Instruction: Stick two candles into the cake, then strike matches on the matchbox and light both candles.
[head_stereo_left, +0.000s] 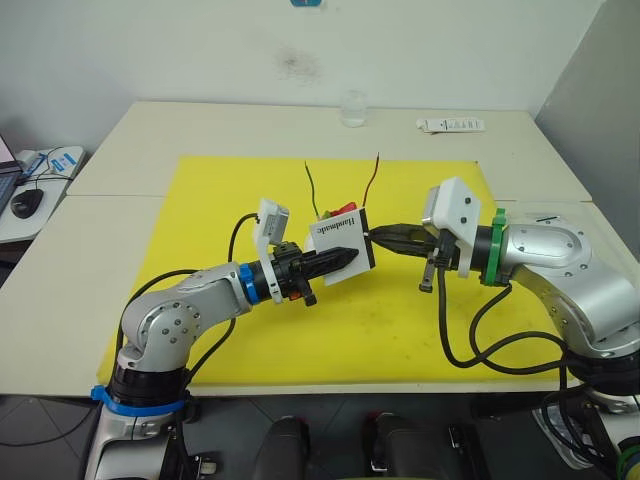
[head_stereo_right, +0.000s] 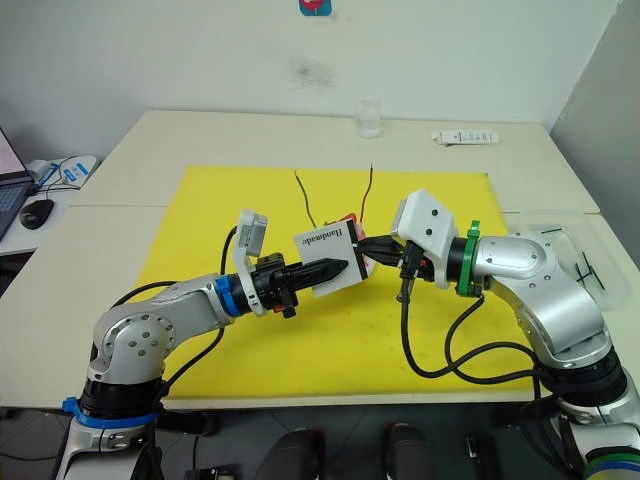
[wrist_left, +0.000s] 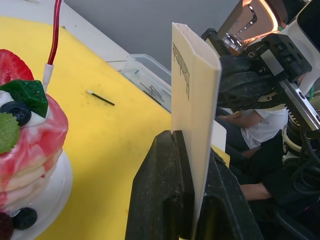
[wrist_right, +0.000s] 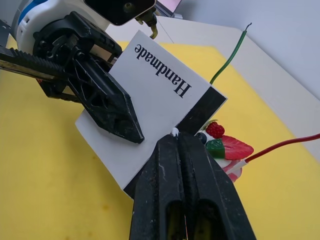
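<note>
The matchbox (wrist_right: 150, 107) is clamped upright by the left claw (head_stereo_left: 345, 256), so the match (wrist_right: 175, 132) pinched in the right claw (head_stereo_left: 385, 237) meets its strip at 3 o'clock.

Bright even light, soft shadows, sharp

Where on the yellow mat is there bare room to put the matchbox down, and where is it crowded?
The yellow mat is bare on the robot's left of the cake, and along its near edge below both arms. It is crowded mid-mat: the left gripper holds the matchbox up against the right gripper, right before the cake and both candles.
</note>
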